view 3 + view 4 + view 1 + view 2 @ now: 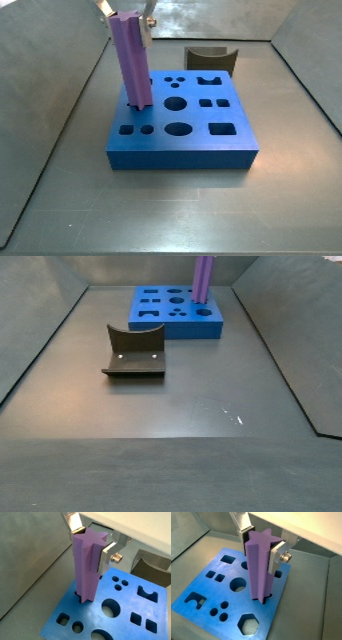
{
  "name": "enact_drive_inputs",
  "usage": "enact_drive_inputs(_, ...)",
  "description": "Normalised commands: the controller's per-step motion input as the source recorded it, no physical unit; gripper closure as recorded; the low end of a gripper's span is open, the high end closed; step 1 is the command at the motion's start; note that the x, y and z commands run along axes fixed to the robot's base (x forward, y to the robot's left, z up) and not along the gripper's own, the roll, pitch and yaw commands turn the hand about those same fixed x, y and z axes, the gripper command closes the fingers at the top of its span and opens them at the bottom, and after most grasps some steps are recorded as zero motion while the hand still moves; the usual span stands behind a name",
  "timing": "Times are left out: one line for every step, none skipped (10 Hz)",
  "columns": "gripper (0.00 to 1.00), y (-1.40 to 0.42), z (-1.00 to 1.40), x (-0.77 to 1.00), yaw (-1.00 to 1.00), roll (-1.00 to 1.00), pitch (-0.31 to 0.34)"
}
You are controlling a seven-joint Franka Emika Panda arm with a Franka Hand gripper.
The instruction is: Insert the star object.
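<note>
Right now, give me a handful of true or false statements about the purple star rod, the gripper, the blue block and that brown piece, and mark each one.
1. The star object stands upright with its lower end at the blue block. True.
2. The gripper is clamped on the rod's upper part. True, in both wrist views the silver fingers press its sides.
3. The rod lies flat on the floor. False: it is upright, as a side view shows.
4. The dark brown curved piece sits on top of the blue block. False: it rests on the floor, apart from the block.
5. The block has only round holes. False: it also has square, hexagonal and other shaped holes.
</note>
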Motion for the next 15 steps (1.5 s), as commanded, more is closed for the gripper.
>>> enact_drive_inputs(1.00,-0.09,-0.27,-0.07,0.02,0.00,-0.144)
enact_drive_inputs(1.00,-0.08,-0.28,-0.12,0.01,0.00,-0.113)
enact_drive_inputs(1.00,-0.03,-0.36,-0.07,0.04,0.00,-0.131)
enact_drive_inputs(1.00,0.00,-0.49,0.00,0.04,0.00,-0.147)
enact_drive_inputs(1.00,-0.03,-0.57,0.00,0.07,0.05,-0.170)
enact_drive_inputs(1.00,-0.03,-0.55,-0.05,0.09,0.11,-0.110)
enact_drive_inputs(1.00,0.00,-0.52,0.00,0.04,0.08,-0.049)
enact_drive_inputs(1.00,0.00,-0.69,0.00,0.00,0.06,-0.021)
enact_drive_inputs(1.00,0.00,-0.83,0.03,0.00,0.06,-0.011)
enact_drive_inputs(1.00,0.00,-1.00,0.05,-0.05,0.08,-0.063)
enact_drive_inputs(1.00,0.00,-1.00,0.21,-0.29,0.10,-0.021)
enact_drive_inputs(1.00,-0.03,-1.00,0.23,-0.52,0.11,0.000)
enact_drive_inputs(1.00,-0.05,-1.00,0.16,-0.69,0.06,0.000)
enact_drive_inputs(1.00,-0.04,-1.00,0.15,-0.62,0.05,-0.013)
enact_drive_inputs(1.00,-0.02,-1.00,0.11,-0.51,0.06,-0.019)
